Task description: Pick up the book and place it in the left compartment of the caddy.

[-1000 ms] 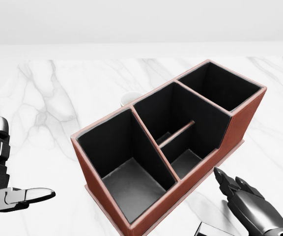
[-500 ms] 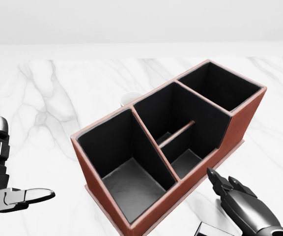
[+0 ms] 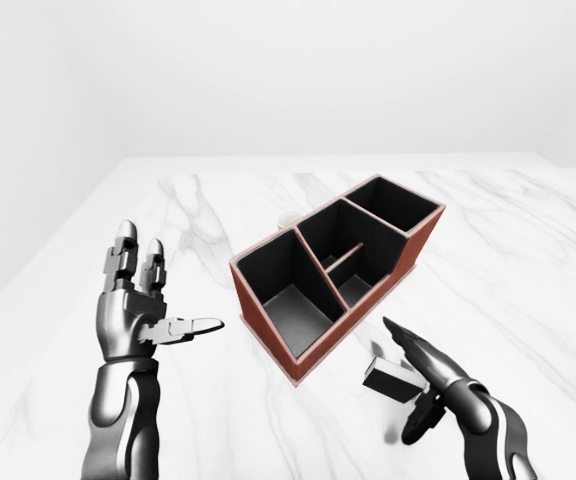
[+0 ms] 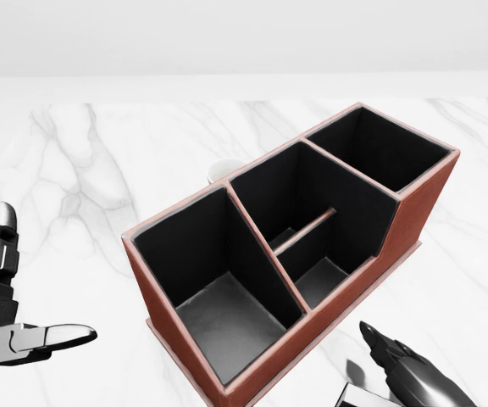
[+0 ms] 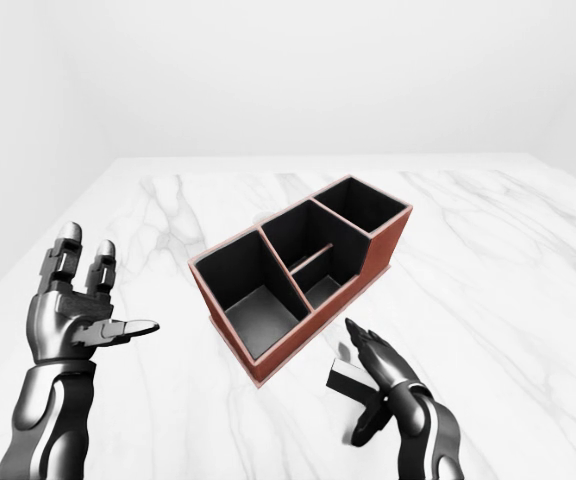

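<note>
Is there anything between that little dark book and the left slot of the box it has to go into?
Only the caddy's own near wall: the book lies on the table beside it, under the open right hand, and must be lifted over the rim. The left compartment looks empty.

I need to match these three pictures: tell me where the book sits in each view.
Left-eye view: book low right of centre, under the right hand.
Head view: only a corner at the bottom edge.
Right-eye view: low centre, by the same hand.
Shared landmark: the caddy, just up-left of it.
</note>
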{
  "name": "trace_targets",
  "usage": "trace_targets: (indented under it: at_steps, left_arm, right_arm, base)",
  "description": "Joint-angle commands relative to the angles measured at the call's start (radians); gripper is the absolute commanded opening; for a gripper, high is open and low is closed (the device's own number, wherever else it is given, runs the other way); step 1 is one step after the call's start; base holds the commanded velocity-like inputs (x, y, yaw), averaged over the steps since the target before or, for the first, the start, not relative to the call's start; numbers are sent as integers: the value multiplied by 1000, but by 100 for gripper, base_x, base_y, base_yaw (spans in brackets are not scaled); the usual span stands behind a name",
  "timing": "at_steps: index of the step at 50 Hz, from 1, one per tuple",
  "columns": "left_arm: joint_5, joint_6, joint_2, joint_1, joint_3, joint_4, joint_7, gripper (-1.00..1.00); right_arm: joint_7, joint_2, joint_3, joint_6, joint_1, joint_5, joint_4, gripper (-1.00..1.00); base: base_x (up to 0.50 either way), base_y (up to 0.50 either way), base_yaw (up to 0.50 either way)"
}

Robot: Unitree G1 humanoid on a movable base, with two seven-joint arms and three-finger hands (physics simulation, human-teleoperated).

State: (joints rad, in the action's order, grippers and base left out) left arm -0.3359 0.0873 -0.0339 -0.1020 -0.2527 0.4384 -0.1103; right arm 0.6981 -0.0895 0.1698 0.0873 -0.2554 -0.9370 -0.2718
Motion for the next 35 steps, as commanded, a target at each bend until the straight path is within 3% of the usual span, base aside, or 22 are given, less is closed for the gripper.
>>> trace_targets:
  at_steps: [1, 11, 12, 13, 14, 15, 16, 35]
  left_arm:
    - [5, 0, 0, 2, 4, -7, 2, 100]
    - [-3, 0, -2, 3, 0, -16, -1, 100]
    - [-4, 0, -3, 4, 0, -10, 1, 100]
    - [-5, 0, -3, 4, -1, -10, 1, 100]
    - [-3, 0, -2, 4, 0, -13, 0, 100]
    - [-3, 0, -3, 5, 0, -13, 1, 100]
    - [-2, 0, -2, 6, 1, -16, 0, 100]
    - [12, 0, 1, 4, 17, -33, -1, 100]
  right_arm:
    - [0, 1, 32, 0, -45, 26, 12, 100]
    - [0, 9, 32, 0, -38, 9, 35, 100]
    - [0, 7, 32, 0, -36, 10, 42, 91]
    - [0, 7, 31, 0, -34, 11, 40, 4]
    - [0, 8, 29, 0, -34, 9, 37, -14]
    - [0, 7, 28, 0, -34, 10, 38, -84]
    - [0, 7, 28, 0, -34, 11, 37, -100]
    - [0, 16, -4, 0, -48, -11, -5, -100]
  base:
    - [0, 0, 0]
    - [0, 0, 0]
    - [0, 0, 0]
    - [0, 0, 0]
    - [0, 0, 0]
    - [0, 0, 0]
    - [0, 0, 0]
    - [0, 0, 0]
